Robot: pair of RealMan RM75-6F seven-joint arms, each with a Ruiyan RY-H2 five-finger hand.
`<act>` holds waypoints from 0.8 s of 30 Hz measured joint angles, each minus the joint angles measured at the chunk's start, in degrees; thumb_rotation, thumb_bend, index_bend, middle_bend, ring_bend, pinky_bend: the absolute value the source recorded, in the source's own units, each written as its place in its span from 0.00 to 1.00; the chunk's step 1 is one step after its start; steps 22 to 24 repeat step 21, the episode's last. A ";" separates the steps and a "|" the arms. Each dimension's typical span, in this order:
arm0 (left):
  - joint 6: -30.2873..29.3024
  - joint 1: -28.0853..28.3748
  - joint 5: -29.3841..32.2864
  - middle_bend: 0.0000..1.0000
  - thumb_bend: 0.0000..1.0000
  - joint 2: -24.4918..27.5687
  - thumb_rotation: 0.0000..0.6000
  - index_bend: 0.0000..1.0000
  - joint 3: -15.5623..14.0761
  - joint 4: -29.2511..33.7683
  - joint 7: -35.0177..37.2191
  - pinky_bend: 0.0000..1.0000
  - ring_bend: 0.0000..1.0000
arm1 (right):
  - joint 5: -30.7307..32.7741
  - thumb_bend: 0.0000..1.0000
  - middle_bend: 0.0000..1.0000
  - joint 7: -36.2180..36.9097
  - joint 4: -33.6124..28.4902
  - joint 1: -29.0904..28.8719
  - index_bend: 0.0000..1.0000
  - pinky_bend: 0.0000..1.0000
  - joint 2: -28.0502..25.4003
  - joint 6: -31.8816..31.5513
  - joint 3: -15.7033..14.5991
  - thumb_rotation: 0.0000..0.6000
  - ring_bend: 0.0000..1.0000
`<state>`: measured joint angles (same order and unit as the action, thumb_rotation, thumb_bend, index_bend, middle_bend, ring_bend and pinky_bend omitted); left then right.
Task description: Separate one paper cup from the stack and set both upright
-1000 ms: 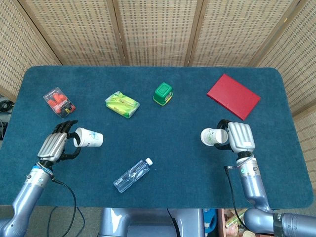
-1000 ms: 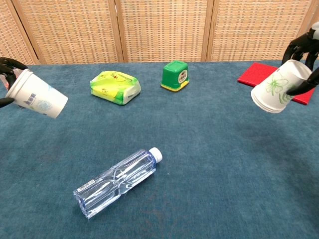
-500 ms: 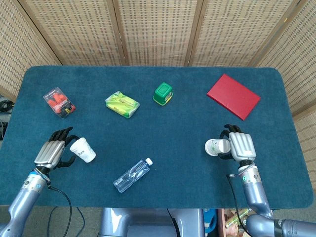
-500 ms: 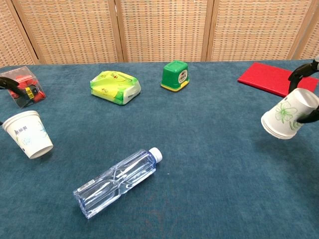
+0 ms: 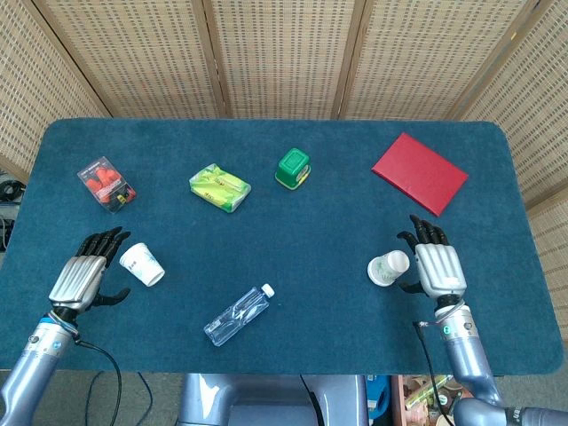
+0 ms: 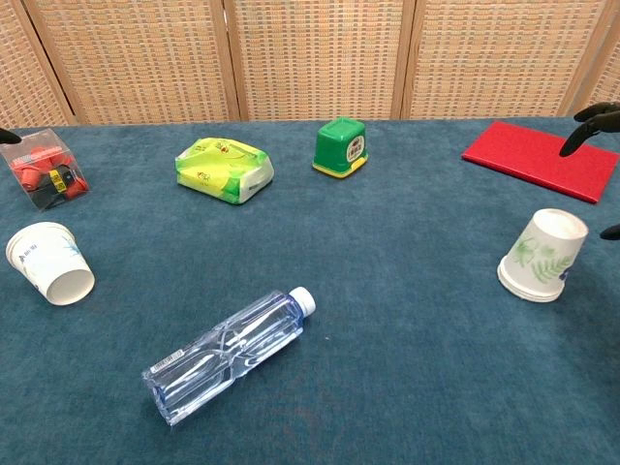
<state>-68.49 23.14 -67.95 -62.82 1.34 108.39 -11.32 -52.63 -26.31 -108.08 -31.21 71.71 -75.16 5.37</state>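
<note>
Two paper cups sit on the blue table (image 5: 293, 222), well apart, one either side of the plastic bottle (image 5: 238, 315) that lies flat near the front edge. Left cup (image 5: 143, 264) is off to the bottle's left & looks tipped: in the chest view its open mouth faces the camera, so it seems to lie on its side or lean, can't tell which for sure. Right cup (image 5: 388, 268) is far to the bottle's right; in the chest view the wider rim appears to be down on the cloth w/ the closed end up, slightly tilted, green leaf print on its wall.

Left hand (image 5: 82, 277) is just beside the left cup, fingers spread, not touching it as far as the head view shows; in the chest view only a dark fingertip shows at the left edge. Right hand (image 5: 434, 264) is just beside the right cup, fingers apart, holding nothing; whether the thumb touches the cup is hard to make out. Chest view cuts it to a few black fingertips at the right edge.

Beyond the bottle, toward the back: green-yellow packet (image 5: 219, 187), green tub (image 5: 292, 168). Red clear-cased box (image 5: 106, 182) back left, red book (image 5: 419, 172) back right. Labels too small to read.
</note>
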 measured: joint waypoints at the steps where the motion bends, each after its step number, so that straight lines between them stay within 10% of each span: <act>1: -0.39 -0.39 -0.82 0.00 0.28 0.32 1.00 0.00 -0.22 0.11 0.43 0.00 0.00 | -0.58 0.15 0.00 -0.04 -0.20 0.25 0.25 0.13 -0.20 -0.26 -0.16 1.00 0.00; 15: -17.90 -12.92 -19.40 0.00 0.28 1.44 1.00 0.00 -6.95 -6.84 3.94 0.00 0.00 | -25.11 0.13 0.00 6.25 5.31 11.40 0.25 0.09 -2.04 -13.82 -7.64 1.00 0.00; 24: -23.45 -17.73 -23.15 0.00 0.28 -0.31 1.00 0.00 -8.86 -12.19 4.80 0.00 0.00 | -28.90 0.13 0.00 9.36 9.38 16.34 0.25 0.08 -2.64 -17.65 -9.51 1.00 0.00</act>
